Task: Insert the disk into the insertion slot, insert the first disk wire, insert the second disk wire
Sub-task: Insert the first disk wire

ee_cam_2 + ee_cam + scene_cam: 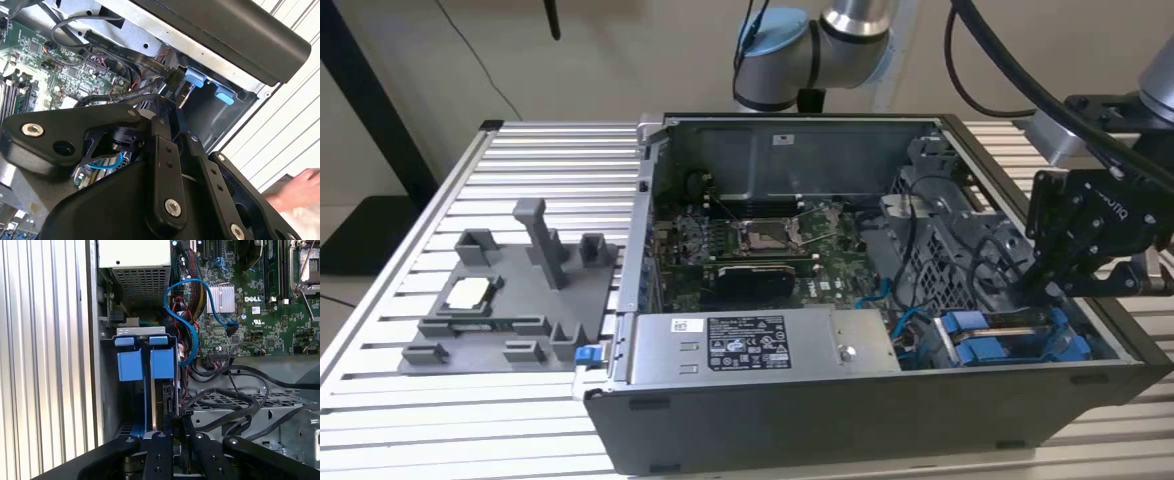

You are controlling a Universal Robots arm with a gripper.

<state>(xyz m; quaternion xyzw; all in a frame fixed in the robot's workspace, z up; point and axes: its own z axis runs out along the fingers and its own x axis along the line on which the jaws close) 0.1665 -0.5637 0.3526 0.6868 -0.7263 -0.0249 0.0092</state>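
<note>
The disk [163,364] stands in the insertion slot [141,331], between the jaws of the gripper [177,421]; power supply [135,275] beyond; motherboard [260,325] to one side, case wall [95,340] to the other.

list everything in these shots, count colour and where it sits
table: one, silver slatted, under everything
computer case: one, dark grey, on the table
fixture tray: one, grey, exterior view's left of case
power supply box: one, silver, inside the case
motherboard: one, green, case floor
drive bay: one, grey, beside the power supply box
carrier frames: two, bright blue, in the drive bay
cable: one, blue, looping over the motherboard
hand: one, outside the case
robot arm: one, silver and light blue, behind the case
claw: one, black, at the drive bay
</note>
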